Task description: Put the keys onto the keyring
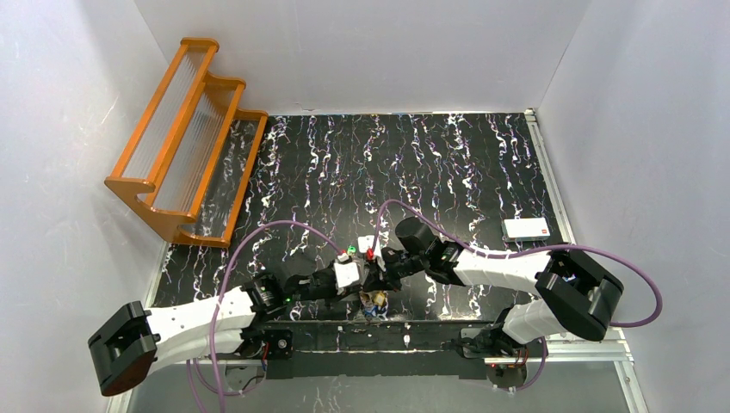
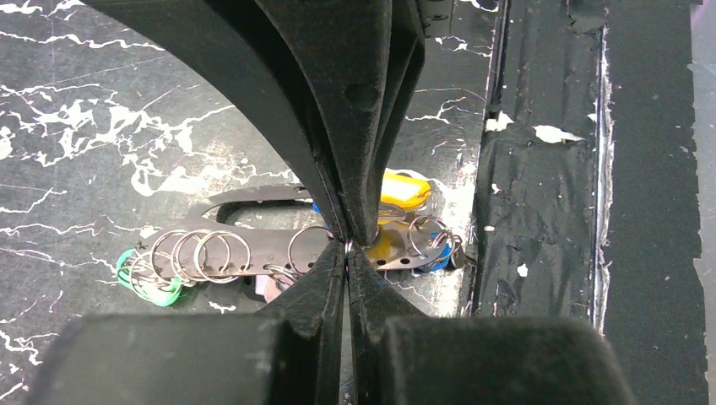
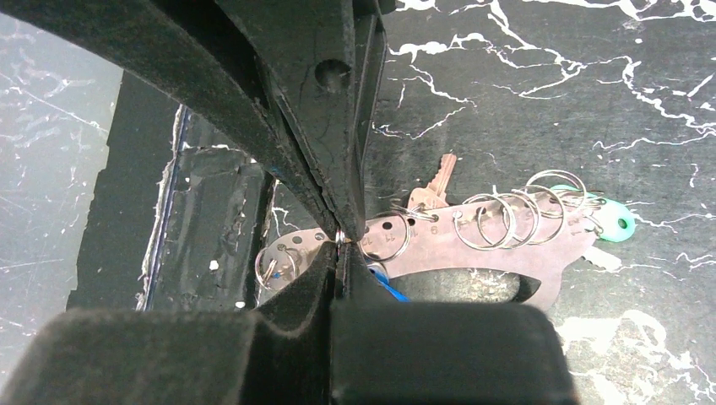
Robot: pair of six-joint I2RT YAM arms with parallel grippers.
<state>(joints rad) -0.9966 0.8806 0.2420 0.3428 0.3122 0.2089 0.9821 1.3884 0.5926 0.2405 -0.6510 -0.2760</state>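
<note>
Top external view: keyring (image 1: 374,303) lay at the table's near middle, between both arms.
Left gripper (image 2: 348,245): clenched on the keyring at a thin ring (image 2: 221,253), probably bracing it.
Right gripper (image 3: 339,238): clenched likewise, probably to spread that wire.
Keys (image 2: 401,190): lay touching the keyring.

1 fixed camera looks down from high over the near edge at the whole table (image 1: 448,163). 2 wrist cameras, very close, face 1 shared keyring (image 2: 268,251) from opposite sides.
</note>
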